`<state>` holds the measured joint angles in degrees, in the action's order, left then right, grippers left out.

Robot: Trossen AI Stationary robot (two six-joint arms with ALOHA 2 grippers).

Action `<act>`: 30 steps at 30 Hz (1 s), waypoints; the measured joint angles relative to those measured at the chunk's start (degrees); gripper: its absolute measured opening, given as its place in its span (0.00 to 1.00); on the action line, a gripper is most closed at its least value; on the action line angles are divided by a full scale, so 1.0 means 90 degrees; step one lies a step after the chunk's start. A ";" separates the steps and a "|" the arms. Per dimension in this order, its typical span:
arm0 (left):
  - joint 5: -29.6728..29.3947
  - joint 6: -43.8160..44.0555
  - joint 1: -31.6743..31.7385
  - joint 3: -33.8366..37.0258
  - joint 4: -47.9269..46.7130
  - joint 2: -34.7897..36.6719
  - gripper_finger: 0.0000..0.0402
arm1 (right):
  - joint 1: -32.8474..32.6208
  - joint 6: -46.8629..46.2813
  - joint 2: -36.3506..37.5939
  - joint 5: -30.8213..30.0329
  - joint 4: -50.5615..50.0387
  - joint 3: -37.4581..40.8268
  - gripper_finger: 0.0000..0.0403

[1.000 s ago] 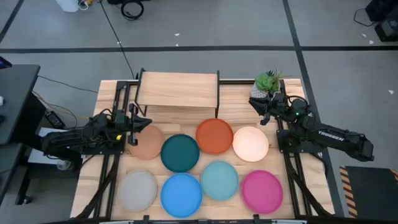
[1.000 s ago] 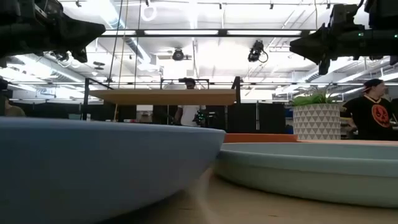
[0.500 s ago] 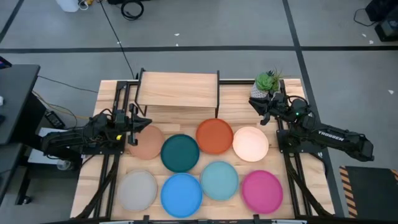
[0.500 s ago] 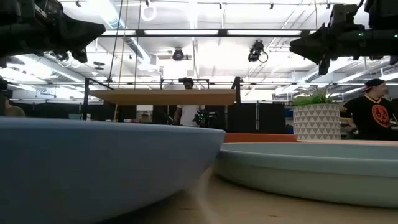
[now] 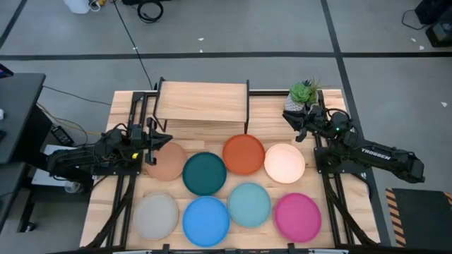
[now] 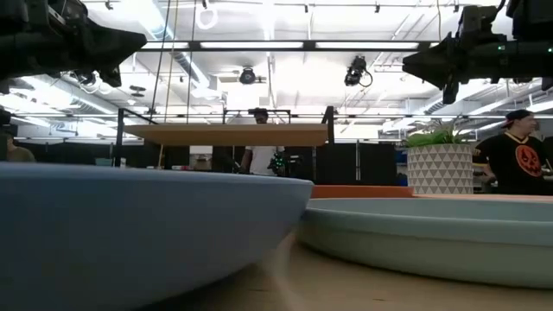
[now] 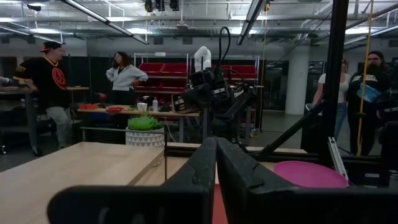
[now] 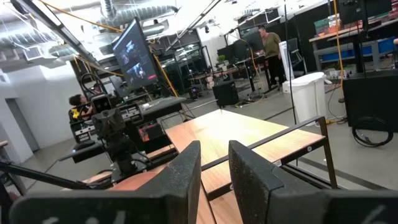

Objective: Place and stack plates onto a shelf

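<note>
I'm looking down on all eight plates lying flat on the counter (image 5: 332,219) in two rows, none yet on the shelf (image 5: 201,102), which is standing bare at the far edge. The back row is running tan plate (image 5: 167,161), dark teal plate (image 5: 205,173), orange plate (image 5: 244,154), cream plate (image 5: 284,163); the front row grey plate (image 5: 157,216), blue plate (image 5: 206,219), light teal plate (image 5: 248,204), magenta plate (image 5: 297,216). They are lying single and edge to edge, which I judge is leaving each rim reachable from outside but little room between neighbours.

I'm keeping the left gripper (image 5: 157,143) hovering above the counter at the tan plate's outer rim, jaws nearly pressed together and pinching nothing. The right gripper (image 5: 293,120) is hanging beside the potted plant (image 5: 302,94), behind the cream plate, jaws slightly spread and empty.

I'm judging the tan plate the natural first pick: it is sitting nearest the left jaws, with open counter on its outer side. The plant is crowding the right arm's path toward the shelf, so I'd be watching that corner and the shelf's black legs
</note>
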<state>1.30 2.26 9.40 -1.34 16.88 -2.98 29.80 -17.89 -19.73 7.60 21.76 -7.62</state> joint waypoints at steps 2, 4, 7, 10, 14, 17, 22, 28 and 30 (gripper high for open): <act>-0.0001 0.0000 -0.0001 0.0000 0.0000 0.0001 0.06 | -0.0002 0.0000 -0.0001 -0.0001 0.0001 0.0000 0.22; -0.0001 0.0000 -0.0001 0.0000 0.0000 0.0002 0.06 | -0.0001 0.0002 -0.0001 -0.0001 0.0000 0.0000 0.22; -0.0001 0.0002 0.0000 0.0000 0.0000 0.0001 0.06 | -0.0002 0.0000 0.0000 -0.0002 0.0002 0.0000 0.22; -0.0001 0.0000 -0.0001 0.0000 0.0000 0.0002 0.06 | -0.0001 0.0002 -0.0002 0.0000 0.0001 0.0000 0.22; -0.0002 0.0002 0.0000 0.0000 0.0000 0.0002 0.06 | -0.0001 0.0000 0.0000 -0.0002 0.0000 0.0000 0.22; 0.0000 0.0000 0.0000 0.0000 0.0000 0.0000 0.06 | -0.0002 0.0002 0.0000 0.0000 0.0002 0.0000 0.22; -0.0001 0.0002 0.0000 0.0000 -0.0001 0.0002 0.06 | -0.0002 0.0000 -0.0002 0.0000 0.0002 0.0000 0.22; 0.0000 0.0409 0.0000 0.0000 0.0000 0.0002 0.06 | -0.0002 0.0001 -0.0001 -0.0002 0.0001 0.0000 0.22; 0.0000 0.0849 -0.0002 0.0000 0.0015 0.0001 0.06 | 0.0000 0.0000 -0.0002 -0.0002 0.0002 0.0000 0.22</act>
<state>1.30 9.91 9.39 -1.34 17.02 -2.97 29.80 -17.89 -19.75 7.57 21.78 -7.62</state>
